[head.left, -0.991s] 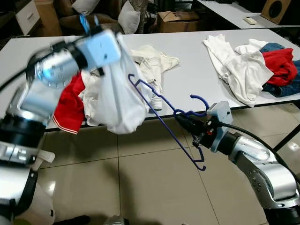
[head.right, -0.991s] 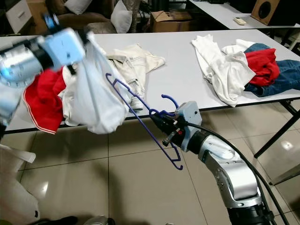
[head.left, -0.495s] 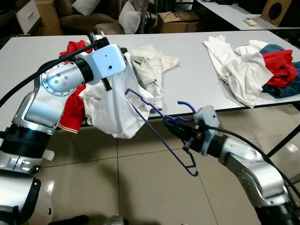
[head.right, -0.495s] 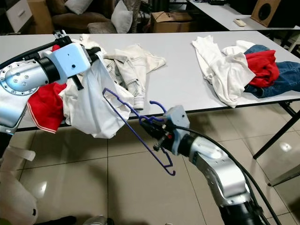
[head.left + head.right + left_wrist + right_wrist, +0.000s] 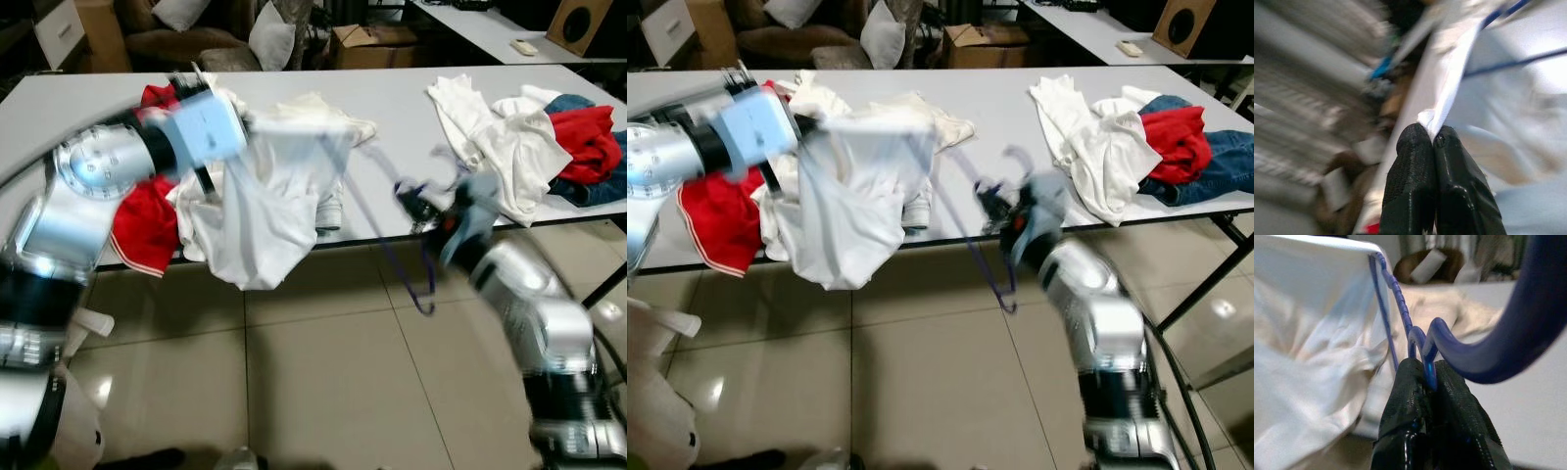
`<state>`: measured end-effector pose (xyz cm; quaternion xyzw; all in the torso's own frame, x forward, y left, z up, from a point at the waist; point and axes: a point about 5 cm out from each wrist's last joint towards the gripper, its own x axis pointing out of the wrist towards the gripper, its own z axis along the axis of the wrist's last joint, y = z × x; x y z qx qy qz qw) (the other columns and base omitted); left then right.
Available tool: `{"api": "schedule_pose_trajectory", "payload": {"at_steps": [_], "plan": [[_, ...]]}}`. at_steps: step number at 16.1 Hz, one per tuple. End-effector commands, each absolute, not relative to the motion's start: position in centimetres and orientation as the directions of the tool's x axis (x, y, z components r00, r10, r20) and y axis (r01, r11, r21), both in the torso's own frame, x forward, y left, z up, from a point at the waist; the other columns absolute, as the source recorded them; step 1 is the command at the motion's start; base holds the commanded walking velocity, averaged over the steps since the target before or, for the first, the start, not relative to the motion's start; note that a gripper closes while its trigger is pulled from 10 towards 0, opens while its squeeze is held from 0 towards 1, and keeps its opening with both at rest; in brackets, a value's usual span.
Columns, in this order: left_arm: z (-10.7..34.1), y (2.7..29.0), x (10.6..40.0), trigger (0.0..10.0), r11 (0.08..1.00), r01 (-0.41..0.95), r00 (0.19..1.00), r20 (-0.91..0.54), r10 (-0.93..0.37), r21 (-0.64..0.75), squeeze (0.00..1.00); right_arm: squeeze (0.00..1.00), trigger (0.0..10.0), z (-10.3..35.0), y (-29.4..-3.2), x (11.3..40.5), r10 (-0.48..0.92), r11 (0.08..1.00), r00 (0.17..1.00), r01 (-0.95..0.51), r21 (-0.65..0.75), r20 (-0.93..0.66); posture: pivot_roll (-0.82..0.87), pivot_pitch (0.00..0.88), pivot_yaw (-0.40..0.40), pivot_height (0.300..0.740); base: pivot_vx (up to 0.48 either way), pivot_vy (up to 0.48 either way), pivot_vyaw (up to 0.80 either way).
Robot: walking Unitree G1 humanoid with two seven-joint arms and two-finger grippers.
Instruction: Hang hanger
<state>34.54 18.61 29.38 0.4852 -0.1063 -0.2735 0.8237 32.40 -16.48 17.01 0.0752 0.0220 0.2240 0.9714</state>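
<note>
My left gripper (image 5: 1432, 139) is shut on a fold of a white garment (image 5: 265, 206), which it holds up in front of the table's near edge. A thin blue hanger (image 5: 1508, 333) has its neck pinched in my right gripper (image 5: 1430, 377), which is shut on it just below the hook. The right gripper (image 5: 416, 206) is to the right of the garment, at table-edge height. One arm of the hanger (image 5: 965, 186) reaches into the garment's top and stretches it sideways. The other arm slants down toward the floor. Both arms are blurred.
A long white table (image 5: 392, 108) carries a cream garment (image 5: 328, 122), a red garment (image 5: 147, 220) hanging over its near edge, and a pile of white, red and blue clothes (image 5: 549, 137) at the right. Tiled floor (image 5: 323, 382) lies in front. A cardboard box (image 5: 367, 44) stands behind.
My right arm has swung the hanger forward and to the right, toward the table edge. The garment's top is now pulled out wide along the hanger's arm.
</note>
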Motion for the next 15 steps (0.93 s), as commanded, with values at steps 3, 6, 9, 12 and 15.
{"api": "schedule_pose_trajectory", "payload": {"at_steps": [3, 6, 9, 12, 15], "plan": [[37.6, 20.9, 35.5, 0.0, 0.482, -0.076, 0.856, 0.305, -0.417, 0.873, 0.00, 0.00, 10.0, 22.1, -18.5, 34.4, 0.311, 0.890, 0.923, -0.367, 0.270, 0.228, -0.05, 0.000, -0.037, 0.740, 0.000, 0.000, 0.00], [38.8, 20.2, 35.2, 0.0, 0.537, -0.072, 0.814, 0.361, -0.456, 0.840, 0.00, 0.00, 10.0, 24.0, -18.3, 34.0, 0.335, 0.859, 0.884, -0.429, 0.280, 0.326, -0.05, 0.000, -0.040, 0.740, 0.000, 0.000, 0.00], [35.1, 19.0, 35.9, 0.0, 0.515, 0.073, 0.829, 0.235, -0.507, 0.854, 0.00, 0.00, 10.0, 19.8, -16.7, 32.5, 0.448, 0.851, 0.881, -0.473, 0.229, 0.154, -0.05, 0.000, -0.042, 0.740, 0.000, 0.000, 0.00], [32.5, 17.7, 36.0, 0.0, 0.539, 0.174, 0.822, 0.179, -0.540, 0.824, 0.00, 0.00, 10.0, 15.6, -15.3, 30.2, 0.557, 0.816, 0.830, -0.536, 0.215, -0.043, -0.05, 0.000, -0.045, 0.740, 0.000, 0.000, 0.00], [31.3, 16.8, 35.9, 0.0, 0.541, 0.228, 0.816, 0.144, -0.559, 0.810, 0.00, 0.00, 10.0, 14.4, -14.1, 28.4, 0.639, 0.762, 0.763, -0.612, 0.213, -0.096, -0.05, 0.000, -0.045, 0.740, 0.000, 0.000, 0.00]]}}
